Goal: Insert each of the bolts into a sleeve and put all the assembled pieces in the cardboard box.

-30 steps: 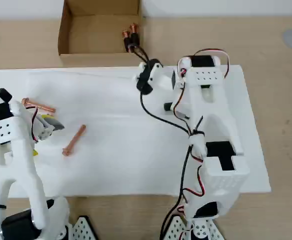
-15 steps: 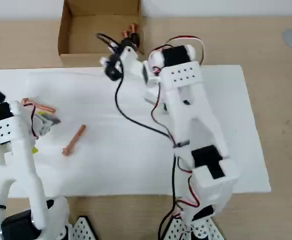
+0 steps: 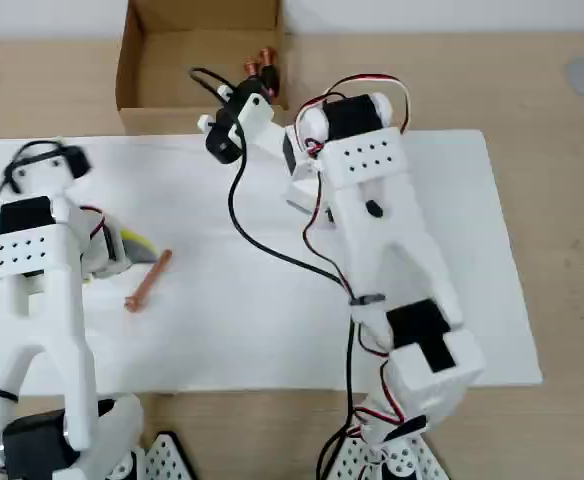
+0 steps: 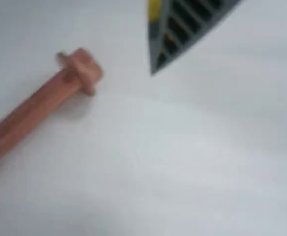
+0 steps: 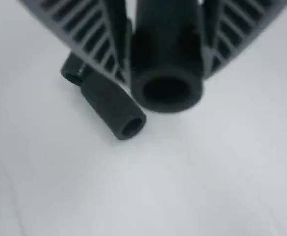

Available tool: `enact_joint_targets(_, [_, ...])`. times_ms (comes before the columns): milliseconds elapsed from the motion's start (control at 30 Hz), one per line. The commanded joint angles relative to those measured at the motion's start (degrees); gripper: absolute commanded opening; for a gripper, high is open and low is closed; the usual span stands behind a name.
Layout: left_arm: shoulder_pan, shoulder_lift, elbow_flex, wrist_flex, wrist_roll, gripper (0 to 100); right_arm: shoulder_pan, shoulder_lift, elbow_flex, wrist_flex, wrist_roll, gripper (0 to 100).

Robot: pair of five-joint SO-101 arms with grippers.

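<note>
Between the ribbed grey fingers [image 5: 89, 34] of the right gripper [image 5: 167, 54] sits a black cylindrical sleeve [image 5: 167, 88]. The gripper is closed on both sides of it, and the sleeve's hollow open end points out past the fingertips. Just beside this gripper and a little below the held piece, a second black cylindrical sleeve [image 5: 111, 108] lies on its side on the white sheet [image 3: 272, 300]. Its open end is turned the same general way as the first, and it touches neither finger.

Beyond the right gripper, away from the arm bases, an open brown cardboard box [image 3: 127, 70] stands on the wooden tabletop [image 3: 552, 150] just past the sheet's far edge. In the box's corner nearest that arm lie a few copper-and-black assembled pieces [image 3: 260, 72], close together against the wall.

The left gripper [image 3: 124, 247] hangs low over the near left part of the sheet. Whether it is open or closed cannot be told from the pictures, nor whether it holds anything.

Just beside the left gripper, on the side toward the right arm, a copper-coloured bolt with a hexagonal head [image 3: 148, 279] lies flat on the sheet. In the left wrist view its head is near the gripper's dark, yellow-edged tip but apart from it, and its shank runs away at a slant.
</note>
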Motion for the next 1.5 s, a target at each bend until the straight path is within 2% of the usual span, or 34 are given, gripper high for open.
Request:
enact_joint_targets(0, [-0.09, 0.66, 1.85, -2.99, -16.79, 35, 0.75, -5.41, -0.4, 0.26, -0.44, 1.1])
enact_joint_targets(100, [0.0, 2.42, 7.12, -10.9, -25.67, 35, 0.66, -6.64, -0.4, 0.26, -0.44, 1.1])
enact_joint_targets(200, [0.26, 4.0, 11.25, -15.56, -31.03, 35, 0.66, -6.99, -0.48, 1.41, -0.44, 1.1])
enact_joint_targets(400, [1.76, 4.26, 11.08, -15.91, -30.95, 35, 0.66, -6.99, -0.4, 2.73, -0.44, 1.1])
enact_joint_targets(567, [3.52, 4.26, 10.29, -16.0, -26.99, 34, 0.66, -6.99, -0.4, 2.73, -0.44, 1.1])
enact_joint_targets(767, [5.1, 4.35, 10.2, -16.0, -27.08, 14, 0.66, -6.99, -0.4, 2.73, -0.44, 1.1])
enact_joint_targets(1000, [4.84, 4.26, 10.55, -15.56, -26.9, 13, 0.66, -6.99, -0.4, 2.73, -0.44, 1.1])
enact_joint_targets(1467, [5.01, 4.35, 10.64, -15.47, -26.99, 1, 0.92, -6.99, -0.4, 2.64, -0.44, 1.1])
